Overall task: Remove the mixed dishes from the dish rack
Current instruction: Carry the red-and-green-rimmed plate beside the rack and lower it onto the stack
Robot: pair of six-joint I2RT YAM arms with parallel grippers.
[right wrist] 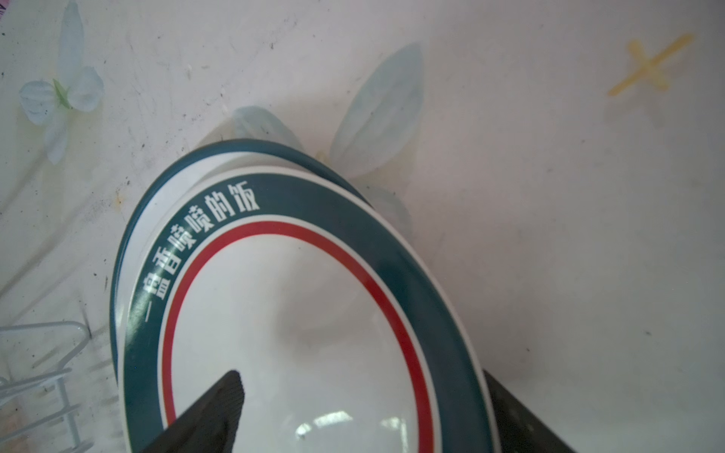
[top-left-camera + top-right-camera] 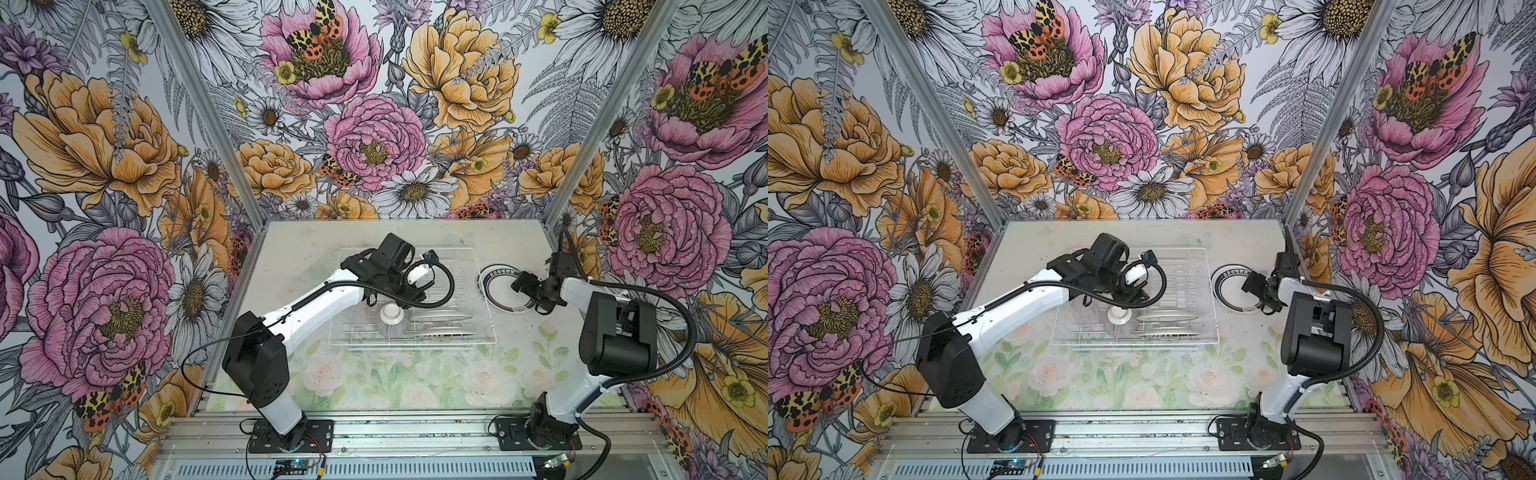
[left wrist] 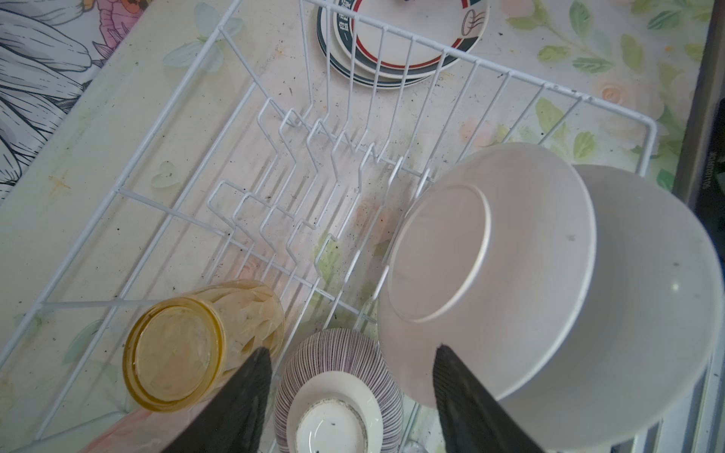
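The white wire dish rack (image 2: 484, 299) (image 3: 510, 74) holds an upside-down ribbed grey-purple bowl (image 3: 337, 364) (image 2: 390, 320), an amber tumbler (image 3: 176, 345) on its side, and two white plates (image 3: 490, 266) (image 2: 440, 318) standing on edge. My left gripper (image 3: 352, 349) hangs open above the bowl, one finger by the tumbler and the other by the nearer plate. Right of the rack, two plates with teal-and-red rims (image 1: 298, 313) (image 2: 494, 297) lie stacked on the table. My right gripper (image 1: 361, 372) (image 2: 521, 284) is open astride the top plate's rim, one finger over its inside and one outside.
The left arm's forearm and cable (image 2: 440, 291) cover the rack's middle in both top views. The right of the rack's far half shows only bare prongs (image 3: 298, 129). Floral walls stand close on three sides, and the arm bases (image 2: 291, 432) sit on the front rail.
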